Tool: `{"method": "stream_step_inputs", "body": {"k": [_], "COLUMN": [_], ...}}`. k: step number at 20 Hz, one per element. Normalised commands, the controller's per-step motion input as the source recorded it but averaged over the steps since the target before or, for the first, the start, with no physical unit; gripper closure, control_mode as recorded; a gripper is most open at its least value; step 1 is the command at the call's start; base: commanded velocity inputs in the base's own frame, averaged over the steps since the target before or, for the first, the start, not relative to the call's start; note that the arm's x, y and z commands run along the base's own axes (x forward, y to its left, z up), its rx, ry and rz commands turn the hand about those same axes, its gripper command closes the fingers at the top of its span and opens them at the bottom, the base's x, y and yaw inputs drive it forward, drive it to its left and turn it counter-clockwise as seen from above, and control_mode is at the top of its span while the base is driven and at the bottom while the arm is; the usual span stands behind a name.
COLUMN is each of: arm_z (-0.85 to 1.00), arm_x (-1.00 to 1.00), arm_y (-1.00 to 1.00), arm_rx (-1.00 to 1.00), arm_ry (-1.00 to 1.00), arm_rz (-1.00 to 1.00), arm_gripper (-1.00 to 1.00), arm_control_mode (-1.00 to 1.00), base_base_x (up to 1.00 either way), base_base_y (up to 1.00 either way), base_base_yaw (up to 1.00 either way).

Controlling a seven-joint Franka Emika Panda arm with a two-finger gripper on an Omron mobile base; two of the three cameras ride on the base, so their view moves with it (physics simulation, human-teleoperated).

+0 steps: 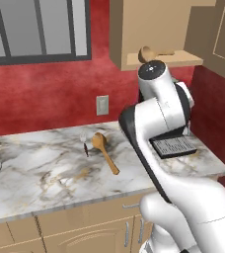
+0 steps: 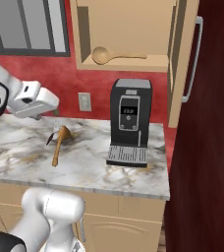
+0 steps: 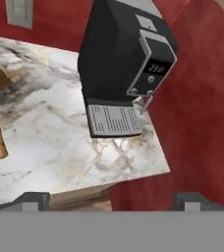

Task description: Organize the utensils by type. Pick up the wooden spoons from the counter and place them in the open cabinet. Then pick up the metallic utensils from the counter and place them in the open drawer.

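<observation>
Wooden spoons: one (image 2: 115,55) on the cabinet shelf (image 2: 133,64), visible in left view; tool (image 3: 109,201) released, tips barely visible.

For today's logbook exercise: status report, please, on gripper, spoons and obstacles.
Gripper open, empty. One wooden spoon in open cabinet; other spoon on counter beside fork. Coffee machine stands nearby.

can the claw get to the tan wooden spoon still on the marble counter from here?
Probably yes. The tan wooden spoon lies flat in the open, only small metal utensils beside its bowl, and the claw is open, holding nothing.
</observation>
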Motion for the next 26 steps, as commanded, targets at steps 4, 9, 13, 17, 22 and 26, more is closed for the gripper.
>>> {"method": "stream_step_inputs", "body": {"k": [4, 9, 13, 17, 22, 26], "arm_z": [-0.61, -0.6, -0.57, -0.55, -0.61, -0.58], "arm_x": [0.07, 0.44, 0.58, 0.75, 0.64, 0.58], "arm_y": [0.6, 0.64, 0.55, 0.35, 0.24, 0.05], "arm_rx": [0.08, 0.1, 0.06, 0.09, 0.11, 0.09], "arm_ry": [0.0, 0.02, 0.06, 0.16, 0.24, 0.23], "arm_rz": [-0.03, -0.03, 0.0, 0.01, 0.01, 0.0], "arm_gripper": [-1.0, -1.0, -1.0, -1.0, -1.0, -1.0], "arm_control_mode": [-1.0, -1.0, -1.0, -1.0, -1.0, -1.0], "base_base_x": [0.0, 0.0, 0.0, 0.0, 0.0, 0.0], "base_base_y": [0.0, 0.0, 0.0, 0.0, 0.0, 0.0], "base_base_yaw": [0.0, 0.0, 0.0, 0.0, 0.0, 0.0]}}
